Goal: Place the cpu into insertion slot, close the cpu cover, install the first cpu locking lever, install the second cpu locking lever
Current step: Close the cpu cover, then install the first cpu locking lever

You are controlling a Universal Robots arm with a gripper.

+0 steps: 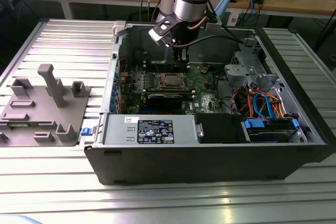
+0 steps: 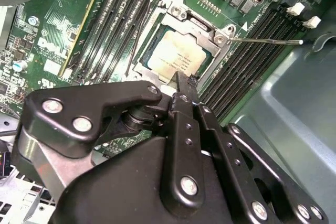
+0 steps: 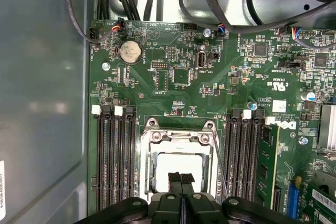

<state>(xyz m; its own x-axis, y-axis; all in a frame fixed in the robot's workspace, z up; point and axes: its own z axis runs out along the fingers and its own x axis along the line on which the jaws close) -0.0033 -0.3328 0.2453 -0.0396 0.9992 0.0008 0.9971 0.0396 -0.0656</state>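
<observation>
Jaws stand closed, pad against pad, with nothing visible between them; the gripper (image 3: 181,178) hangs directly over the socket, its tips just above or on the near edge of the cpu (image 2: 176,53). Contact cannot be confirmed.

Status of work, judged from the present layout:
- Step 1, done. The cpu sits flat in the insertion slot, silvery top upward, hiding the contact field.
- Step 2, apparently done. The cpu cover (image 3: 178,140) lies down around the chip, which shows through its window.
- Steps 3 and 4, apparently not done. In the second wrist view one locking lever (image 2: 262,40) juts sideways, well clear of the socket, over the memory slots (image 3: 113,156). The other locking lever (image 2: 137,40) runs at an angle beside the opposite edge and looks unlatched, though this is uncertain.

Beyond the socket lies the green board (image 3: 173,77). In the exterior view the arm reaches down into the open computer case (image 1: 210,156).
</observation>
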